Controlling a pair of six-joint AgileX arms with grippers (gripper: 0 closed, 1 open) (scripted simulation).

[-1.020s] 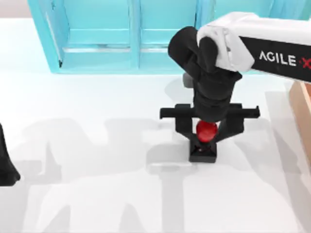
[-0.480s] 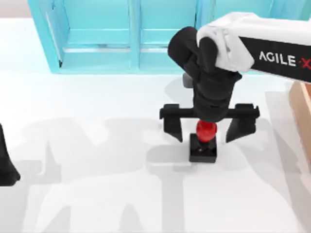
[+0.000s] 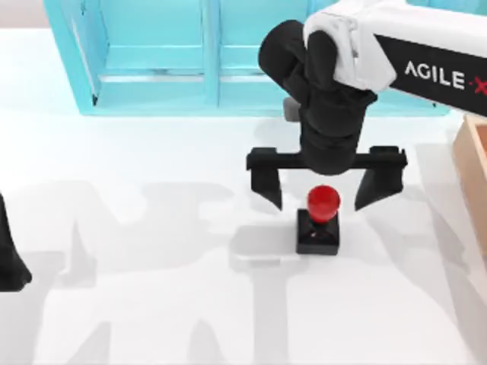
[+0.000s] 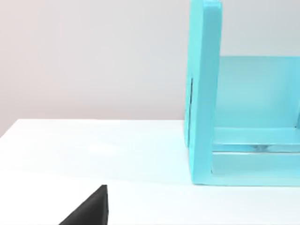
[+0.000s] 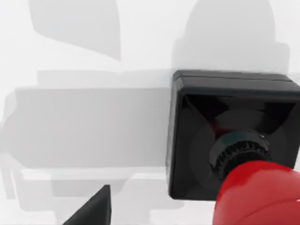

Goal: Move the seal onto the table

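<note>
Since the earlier frames the right gripper [image 3: 319,190] has let go of the seal [image 3: 318,220], spread its fingers wide and risen toward the shelf side; the seal has not shifted. It now stands upright on the table [image 3: 137,289], just right of centre, with the turquoise shelf unit [image 3: 190,61] well apart at its 12 o'clock and the tan wooden box [image 3: 473,167] toward its 2 o'clock. Both fingers hang apart from the red knob, one at its 9 o'clock, one at its 3 o'clock, holding nothing. In the right wrist view the seal [image 5: 234,140] shows a square black base resting flat on the white surface, with a ribbed collar under the glossy knob. Judgement: the piece is rigid, light and compact; the base seats it stably, but the knob is smooth and rounded and could slip under a shallow pinch. The better hold is across the knob low down, near the collar, or across the flat sides of the base. Placement appears complete. The left gripper [image 3: 9,258] is parked at the table's left edge, its finger state indeterminable.
</note>
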